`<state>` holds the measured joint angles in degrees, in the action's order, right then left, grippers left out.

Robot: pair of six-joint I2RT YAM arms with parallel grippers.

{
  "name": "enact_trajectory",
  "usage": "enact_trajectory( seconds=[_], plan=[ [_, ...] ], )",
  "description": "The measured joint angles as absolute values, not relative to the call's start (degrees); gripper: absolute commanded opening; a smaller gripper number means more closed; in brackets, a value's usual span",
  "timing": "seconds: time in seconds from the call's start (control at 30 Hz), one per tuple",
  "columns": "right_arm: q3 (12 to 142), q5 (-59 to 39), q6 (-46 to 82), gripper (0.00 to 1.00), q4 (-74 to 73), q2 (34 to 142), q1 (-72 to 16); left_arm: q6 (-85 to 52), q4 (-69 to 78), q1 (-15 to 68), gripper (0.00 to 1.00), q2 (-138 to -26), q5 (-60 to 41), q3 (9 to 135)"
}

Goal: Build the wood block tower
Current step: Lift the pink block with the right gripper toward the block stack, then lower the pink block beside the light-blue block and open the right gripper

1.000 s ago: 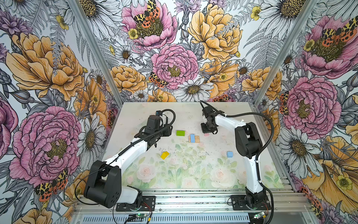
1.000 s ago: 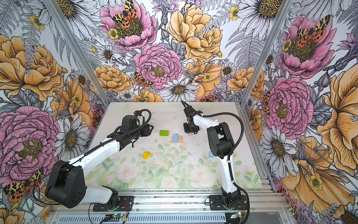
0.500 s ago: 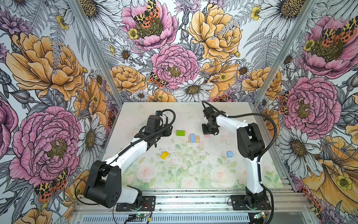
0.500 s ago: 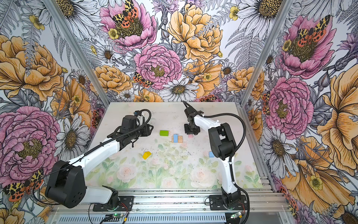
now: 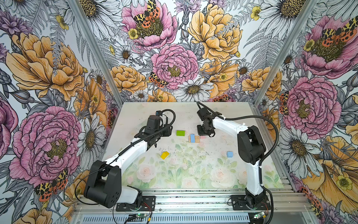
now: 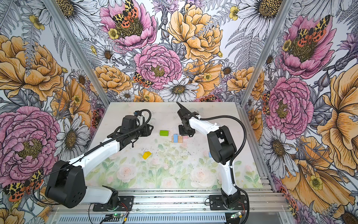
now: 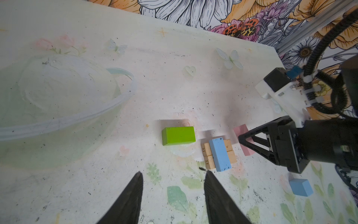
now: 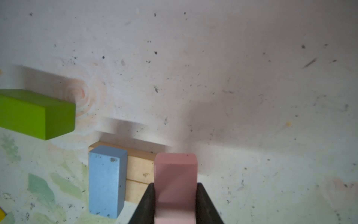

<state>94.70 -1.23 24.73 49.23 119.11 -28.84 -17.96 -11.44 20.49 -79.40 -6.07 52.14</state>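
My right gripper (image 8: 175, 194) is shut on the pink brick (image 8: 175, 174) and holds it low, right beside the two tan planks (image 8: 138, 168). The planks lie side by side, and the light blue brick (image 8: 105, 180) lies across them. In both top views this group sits mid-table: the blue brick (image 5: 192, 138), the planks (image 5: 197, 139) and the right gripper (image 5: 205, 133). The green brick (image 5: 180, 133) lies just to their left. My left gripper (image 7: 173, 172) hangs open and empty near the green brick (image 7: 178, 135). Nearer the front lie the yellow roof piece (image 5: 164, 155) and the blue cube (image 5: 229, 154).
A pale, flat bowl (image 7: 120, 100) shape is printed on the table on the far side of the green brick from the planks. Flowered walls with metal posts (image 5: 271, 77) close in the table on three sides. In a top view my right arm partly hides the blue cube (image 6: 209, 154).
My right arm has shifted slightly, bringing the pink brick a little closer to the tan planks. The left arm and the loose blocks have not moved.
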Motion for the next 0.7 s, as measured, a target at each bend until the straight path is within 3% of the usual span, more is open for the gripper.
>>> enact_trajectory(
  seconds=[0.7],
  plan=[
    [94.7, -0.9, 29.1, 0.10, 49.2, 119.0, -31.9, -17.8, -11.2, 20.5, 0.52, -79.4, -6.1, 51.1]
  ],
)
